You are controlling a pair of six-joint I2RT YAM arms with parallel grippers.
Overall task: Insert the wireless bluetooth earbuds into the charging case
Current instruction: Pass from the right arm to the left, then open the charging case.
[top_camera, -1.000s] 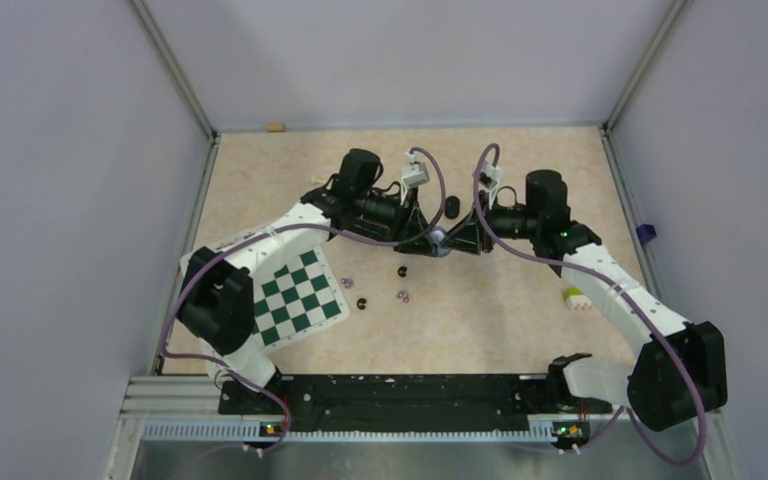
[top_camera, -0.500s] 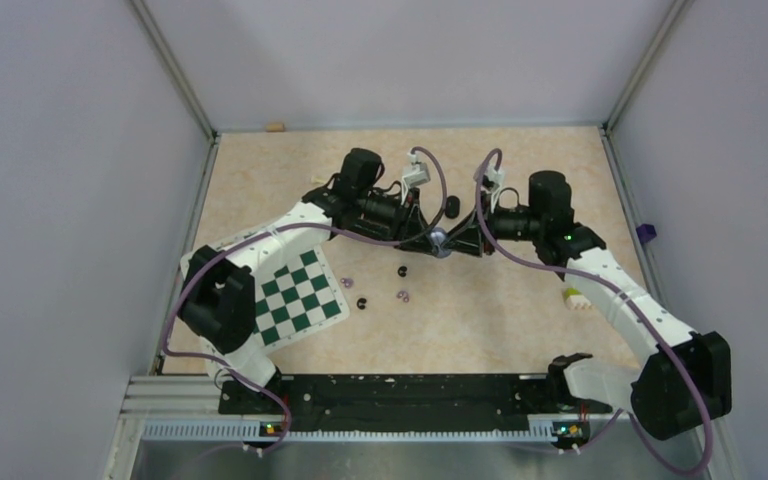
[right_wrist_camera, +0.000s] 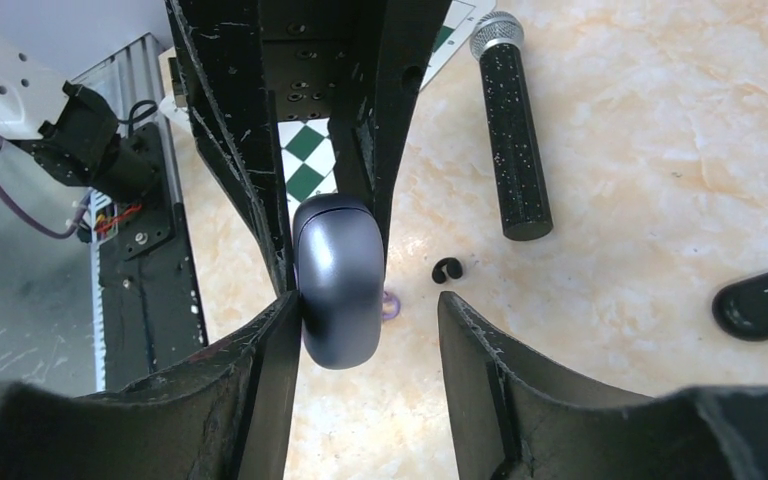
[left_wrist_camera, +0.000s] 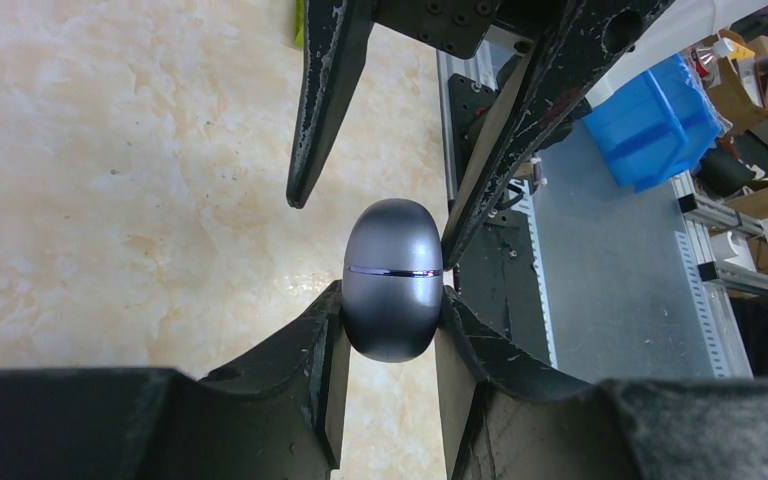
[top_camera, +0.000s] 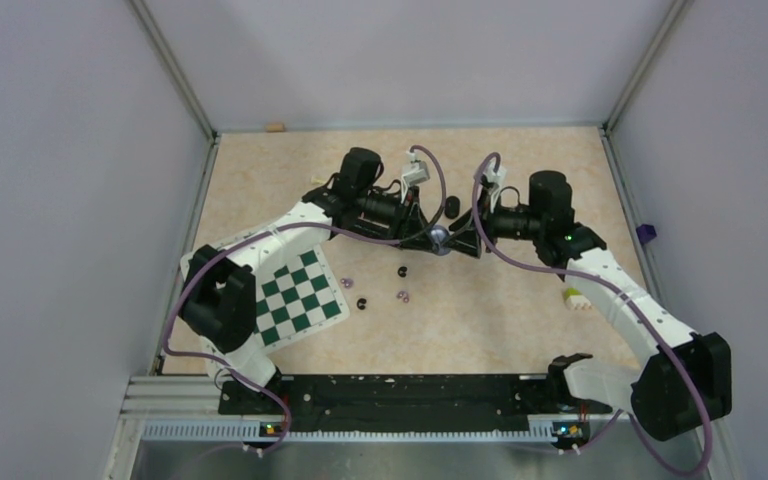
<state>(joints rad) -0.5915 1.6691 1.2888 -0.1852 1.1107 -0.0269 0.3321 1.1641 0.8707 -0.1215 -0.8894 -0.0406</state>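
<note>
A closed grey egg-shaped charging case (left_wrist_camera: 392,275) is held above the table between my left gripper's (left_wrist_camera: 392,292) fingers. It also shows in the top view (top_camera: 440,238) and the right wrist view (right_wrist_camera: 338,280). My right gripper (right_wrist_camera: 368,300) faces it, open around the case's other end. One of its fingers (right_wrist_camera: 278,340) touches the case and the other stands apart. On the table lie two black earbuds (top_camera: 402,270) (top_camera: 362,302) and two pale purple earbuds (top_camera: 402,295) (top_camera: 346,283). One black earbud (right_wrist_camera: 447,268) shows below the right gripper.
A green-and-white chessboard (top_camera: 295,295) lies at the left under my left arm. A black oval case (top_camera: 451,206) lies behind the grippers. A black glittery microphone (right_wrist_camera: 510,130) lies on the table. A cream block (top_camera: 572,297) sits at the right.
My right gripper has opened, and its fingers now stand around the case. The left gripper still holds the case in the same place.
</note>
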